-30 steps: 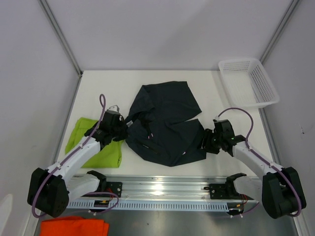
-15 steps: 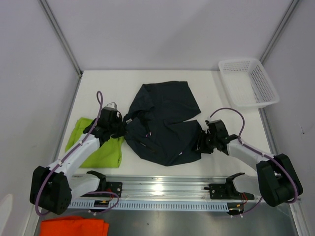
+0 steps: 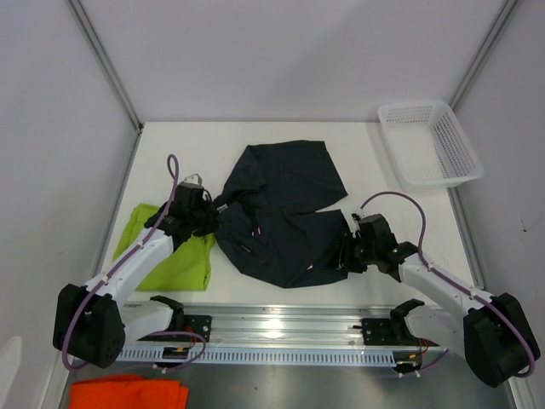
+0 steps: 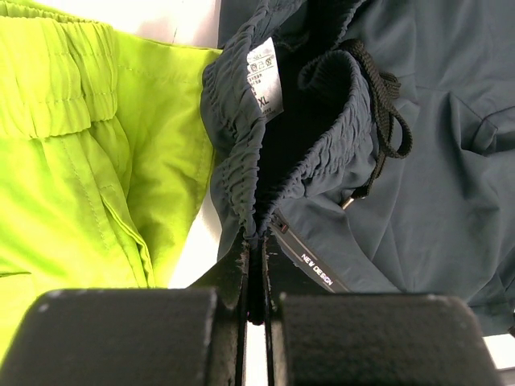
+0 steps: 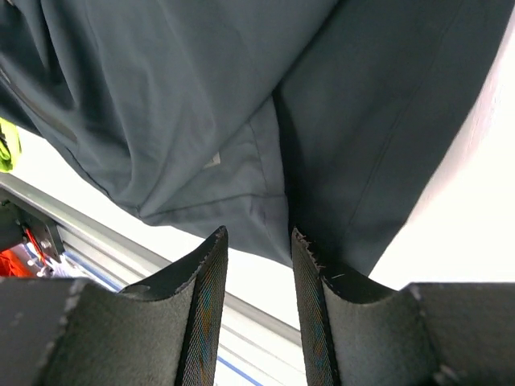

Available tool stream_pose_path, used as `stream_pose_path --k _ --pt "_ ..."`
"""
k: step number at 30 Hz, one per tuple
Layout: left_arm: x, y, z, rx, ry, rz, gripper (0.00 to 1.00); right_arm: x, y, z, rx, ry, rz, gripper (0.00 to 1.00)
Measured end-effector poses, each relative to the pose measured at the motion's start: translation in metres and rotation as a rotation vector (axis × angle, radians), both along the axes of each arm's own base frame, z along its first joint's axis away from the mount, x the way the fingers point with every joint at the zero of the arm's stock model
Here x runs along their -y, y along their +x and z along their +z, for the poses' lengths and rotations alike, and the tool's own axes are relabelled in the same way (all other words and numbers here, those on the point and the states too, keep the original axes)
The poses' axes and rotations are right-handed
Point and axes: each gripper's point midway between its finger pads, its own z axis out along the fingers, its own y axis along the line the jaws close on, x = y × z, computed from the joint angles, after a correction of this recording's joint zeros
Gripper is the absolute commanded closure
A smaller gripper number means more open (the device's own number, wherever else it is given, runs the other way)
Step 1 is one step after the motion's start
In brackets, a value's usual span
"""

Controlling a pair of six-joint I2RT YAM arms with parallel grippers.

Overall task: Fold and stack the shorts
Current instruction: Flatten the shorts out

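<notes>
The dark navy shorts [image 3: 285, 213] lie crumpled in the middle of the white table. The lime green shorts [image 3: 174, 256] lie folded at the left, touching them. My left gripper [image 3: 211, 220] is shut on the dark shorts' gathered waistband [image 4: 241, 173] beside the white size label [image 4: 265, 76]. The green shorts fill the left of that view [image 4: 72, 161]. My right gripper [image 3: 342, 256] is open at the dark shorts' near right hem [image 5: 282, 233]. Its fingertips [image 5: 211, 249] reach just over the cloth edge, holding nothing.
A white plastic basket [image 3: 430, 143] stands at the back right corner. An orange cloth [image 3: 128, 394] lies off the table at the near left. The metal rail [image 3: 281, 328] runs along the table's near edge, also in the right wrist view [image 5: 96, 241].
My right gripper has moved left and nearer along the dark shorts' right hem, which has shifted slightly left. My left gripper has stayed clamped on the waistband with a small shift.
</notes>
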Motion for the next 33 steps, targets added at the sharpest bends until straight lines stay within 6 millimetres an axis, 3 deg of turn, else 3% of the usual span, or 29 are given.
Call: stream_pose_path --k 15,18,19,21,26,33 --pt "0.0 0.001 -0.001 -0.005 0.003 0.002 1.0 0.003 -0.017 -0.024 -0.084 -0.021 0.013 0.62" --pt "0.0 0.002 -0.001 -0.004 0.003 0.002 1.0 0.001 -0.015 -0.025 -0.075 -0.018 0.02 0.8" --pt "0.0 0.002 -0.001 -0.005 0.003 0.002 1.0 0.001 -0.015 -0.025 -0.076 -0.016 0.021 0.91" --pt "0.0 0.002 -0.002 -0.008 0.004 0.003 1.0 0.0 -0.015 -0.027 -0.08 -0.017 0.027 1.0" --pt "-0.003 0.005 -0.004 -0.02 0.004 0.013 1.0 -0.005 -0.023 -0.021 -0.061 0.002 0.039 1.0" --pt "-0.008 0.036 -0.005 -0.038 -0.046 0.051 1.0 -0.006 -0.053 -0.009 0.005 0.103 0.005 1.0"
